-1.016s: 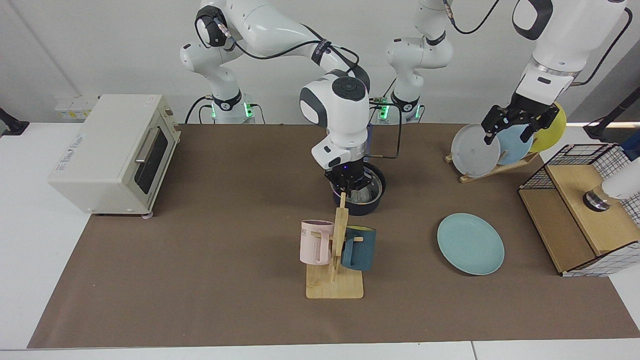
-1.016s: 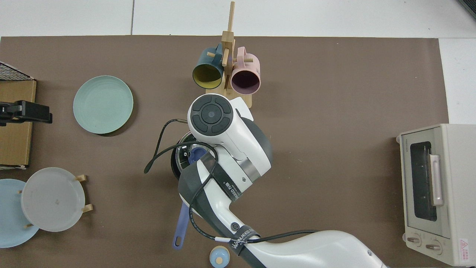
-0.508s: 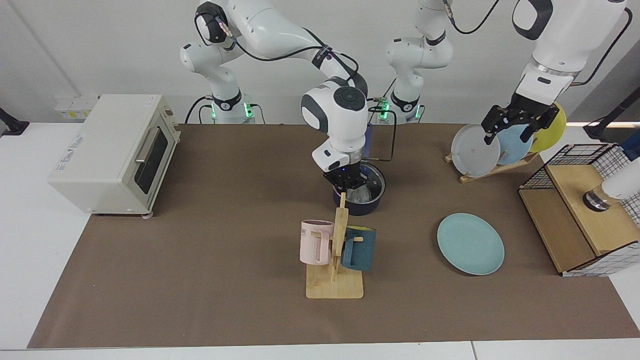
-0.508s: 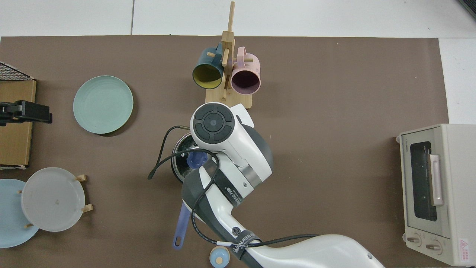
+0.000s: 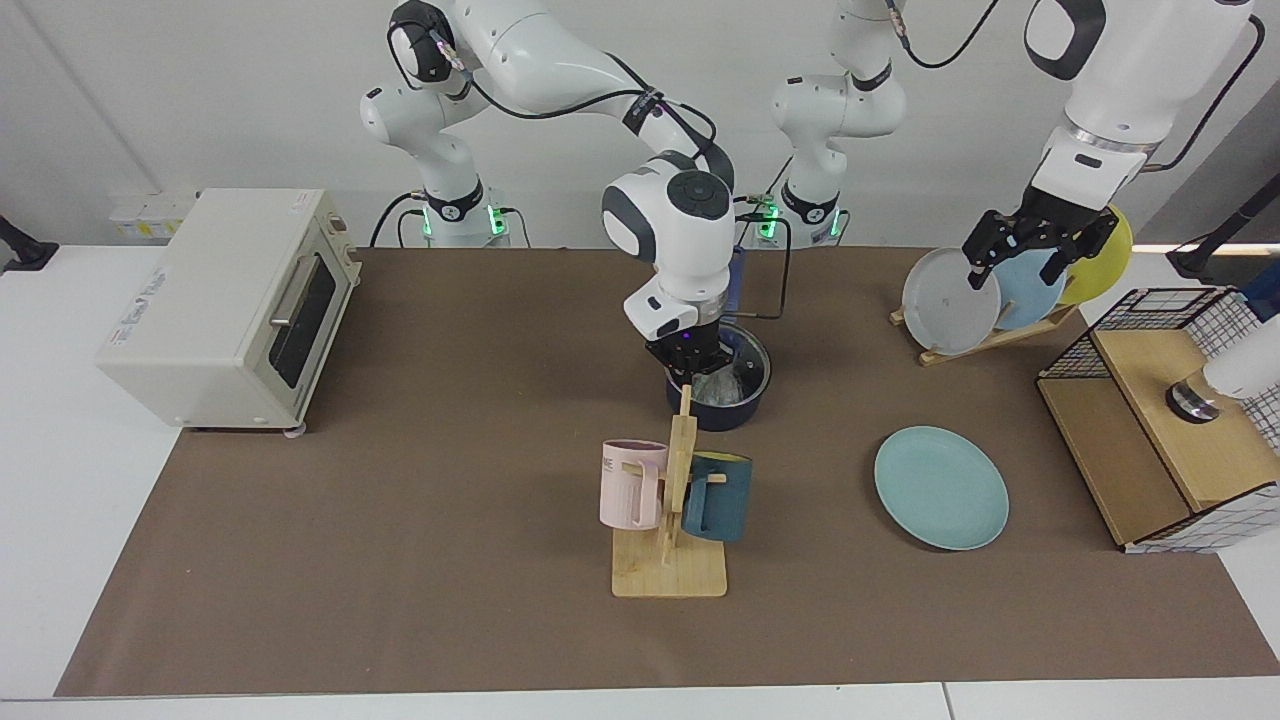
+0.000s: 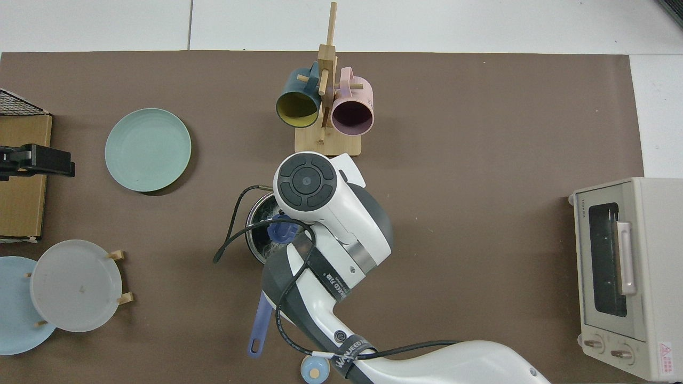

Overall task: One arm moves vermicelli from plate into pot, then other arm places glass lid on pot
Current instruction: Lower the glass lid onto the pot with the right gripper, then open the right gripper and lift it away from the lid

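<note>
At mat centre: small navy saucepan w/ long blue handle [image 5: 722, 392], off-white vermicelli tangle [image 6: 271, 246] inside, clear glass lid w/ blue knob [image 6: 282, 230] seated on top. Right gripper [image 5: 690, 362] just above lid; finger state can't tell. Round teal plate [image 5: 941, 487] bare. Left gripper [image 5: 1035, 240] waits, fingers apart, by plate rack [image 5: 985, 340].

A cream toaster oven [image 5: 225, 308] sits at one end of the brown mat [image 5: 400, 560], door side facing the mat's middle. A wooden mug rack [image 5: 675, 520] stands near the mat's camera-side edge in the facing view, carrying a pink mug [image 5: 630, 484] and a dark teal mug [image 5: 716, 496] on opposite pegs, their open mouths visible from above. At the far end, a grey-white plate [image 5: 945, 300], a pale blue plate [image 5: 1030, 290] and a yellow plate [image 5: 1105, 255] lean in a wooden plate stand [image 5: 975, 342], beside a wire-sided wooden box [image 5: 1165, 420].
</note>
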Action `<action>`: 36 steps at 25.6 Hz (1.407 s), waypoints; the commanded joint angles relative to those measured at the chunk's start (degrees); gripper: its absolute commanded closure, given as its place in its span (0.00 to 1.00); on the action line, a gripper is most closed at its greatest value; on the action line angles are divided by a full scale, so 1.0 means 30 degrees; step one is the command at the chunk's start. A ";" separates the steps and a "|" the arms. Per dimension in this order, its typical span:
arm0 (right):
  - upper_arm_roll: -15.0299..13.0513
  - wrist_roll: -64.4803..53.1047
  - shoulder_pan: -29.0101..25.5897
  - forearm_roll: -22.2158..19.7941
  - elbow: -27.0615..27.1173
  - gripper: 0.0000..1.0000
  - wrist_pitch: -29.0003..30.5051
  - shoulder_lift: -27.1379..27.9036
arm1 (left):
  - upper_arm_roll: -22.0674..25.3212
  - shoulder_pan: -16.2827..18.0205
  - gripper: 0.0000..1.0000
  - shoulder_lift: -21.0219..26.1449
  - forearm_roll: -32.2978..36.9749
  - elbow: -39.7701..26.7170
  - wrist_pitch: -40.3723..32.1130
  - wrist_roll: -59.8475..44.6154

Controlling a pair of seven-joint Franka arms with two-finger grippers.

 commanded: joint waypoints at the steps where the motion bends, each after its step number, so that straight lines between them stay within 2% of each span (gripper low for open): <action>1: 0.0108 -0.0547 -0.0124 0.0297 -0.0993 0.99 0.0579 -0.0642 | -0.0079 0.0133 0.00 -0.0148 -0.0197 -0.0087 -0.0206 -0.0170; 36: 0.0108 -0.0401 -0.0095 0.0297 -0.1432 0.97 0.0784 -0.0964 | -0.0079 0.0133 0.00 -0.0148 -0.0197 -0.0087 -0.0206 -0.0170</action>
